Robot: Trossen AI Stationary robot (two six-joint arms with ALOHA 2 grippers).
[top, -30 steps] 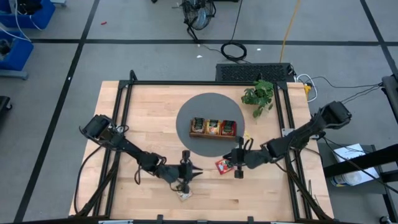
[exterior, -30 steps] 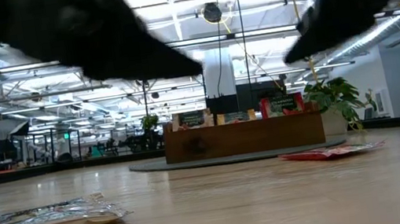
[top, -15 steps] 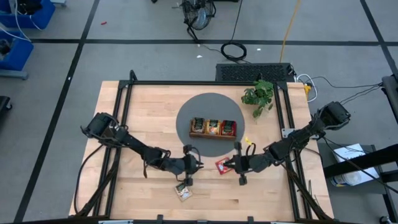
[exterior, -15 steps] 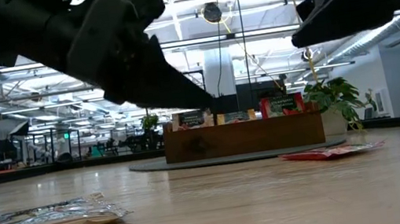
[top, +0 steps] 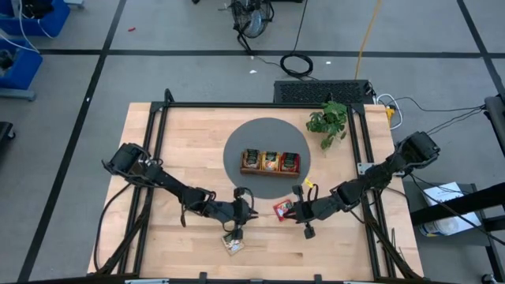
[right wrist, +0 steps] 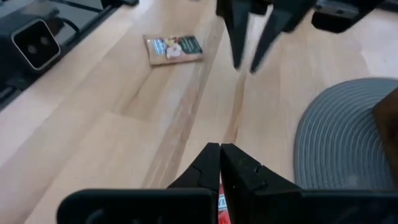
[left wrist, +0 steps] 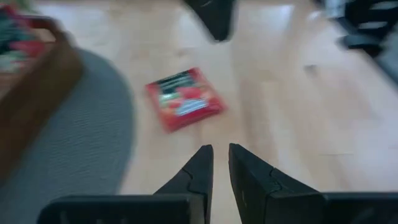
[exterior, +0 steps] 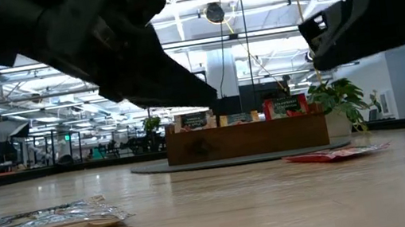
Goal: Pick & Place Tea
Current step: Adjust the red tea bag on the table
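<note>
A red tea sachet lies flat on the wood just near of the grey mat; the left wrist view shows the red sachet ahead of my left gripper. That gripper hovers left of it, pointing at it, narrowly open and empty. My right gripper hangs shut over the sachet's right edge, clear of the table in the low view. A cream sachet lies flat near the front edge. More tea stands in the wooden tray on the mat.
A potted plant stands at the far right behind the mat. Black frame rails run along the table's left and right sides. Bare wood lies to the right along the near edge.
My left gripper has hardly moved from beside the cream sachet, and has rolled about its own line. My right gripper has sunk a little over the red sachet and has rolled too. Both sachets lie where they were.
</note>
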